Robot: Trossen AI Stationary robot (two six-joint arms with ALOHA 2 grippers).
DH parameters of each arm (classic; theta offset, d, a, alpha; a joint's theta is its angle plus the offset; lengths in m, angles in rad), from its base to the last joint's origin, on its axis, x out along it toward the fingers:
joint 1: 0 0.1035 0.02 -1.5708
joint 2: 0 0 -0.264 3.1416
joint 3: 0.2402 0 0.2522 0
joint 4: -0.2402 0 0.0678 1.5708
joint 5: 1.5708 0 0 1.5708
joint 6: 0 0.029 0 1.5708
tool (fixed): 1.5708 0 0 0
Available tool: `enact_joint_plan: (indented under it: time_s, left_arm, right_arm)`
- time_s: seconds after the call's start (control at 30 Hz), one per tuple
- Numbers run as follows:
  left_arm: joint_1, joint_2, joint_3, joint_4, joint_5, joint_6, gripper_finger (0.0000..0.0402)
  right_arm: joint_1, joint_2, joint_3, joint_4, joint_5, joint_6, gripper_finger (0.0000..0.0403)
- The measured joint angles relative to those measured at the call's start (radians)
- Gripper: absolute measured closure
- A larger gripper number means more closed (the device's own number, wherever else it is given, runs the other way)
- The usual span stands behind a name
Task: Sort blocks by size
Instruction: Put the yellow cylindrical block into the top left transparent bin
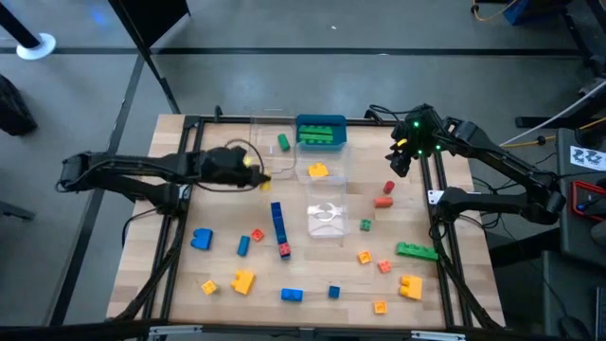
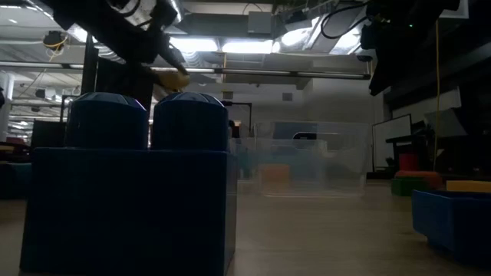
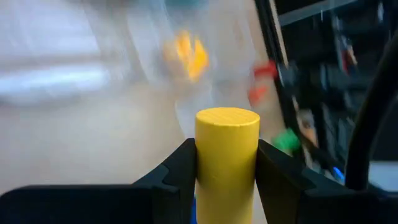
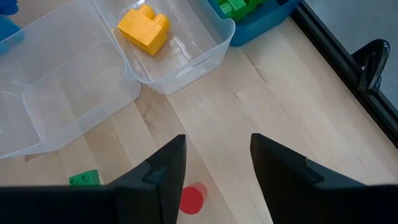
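Clearly the left gripper (image 3: 227, 163) fingers clench a yellow block (image 3: 227, 149) above the table (image 1: 218, 275); right gripper (image 4: 211, 165) fingers hang released, empty.

High view: even, bright light on the bench (image 1: 312, 284), soft shadows. Low view: dim and backlit by ceiling lamps (image 2: 230, 44); near blue block (image 2: 130, 192) dark. Left wrist view: background smeared with blur, yellow block (image 3: 227, 155) sharp. Right wrist view: clear.

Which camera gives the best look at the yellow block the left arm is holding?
The left wrist view: the yellow block stands in the lower middle of the frame, clamped between the left end effector fingers. The high view shows only a yellow speck; the low view a dim yellow shape. The right wrist view misses it.
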Motion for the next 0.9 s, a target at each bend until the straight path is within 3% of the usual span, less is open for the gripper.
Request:
enact_joint_plan:
  time_s: [0.13,0.23,0.43,0.67,0.9]
  left_arm:
    - [0.071,0.02,0.0,0.04,-0.169,0.189,0.0277]
    - [0.123,0.049,0.0,0.076,-0.233,0.314,0.0272]
    - [0.198,0.139,0.0,0.195,-0.239,0.543,0.0269]
    - [0.234,0.222,0.001,0.296,-0.239,0.661,0.0265]
    - [0.251,0.234,0.001,0.303,-0.233,0.676,0.0209]
  right_arm:
    - [0.0,0.0,0.0,0.0,0.0,0.0,0.0221]
    - [0.0,0.0,0.0,0.0,0.0,0.0,0.0221]
    - [0.0,0.0,0.0,0.001,0.0,0.0,0.0221]
    - [0.0,0.0,0.0,0.002,0.0,0.0,0.0221]
    - [0.0,0.0,0.0,0.003,0.0,-0.015,0.0221]
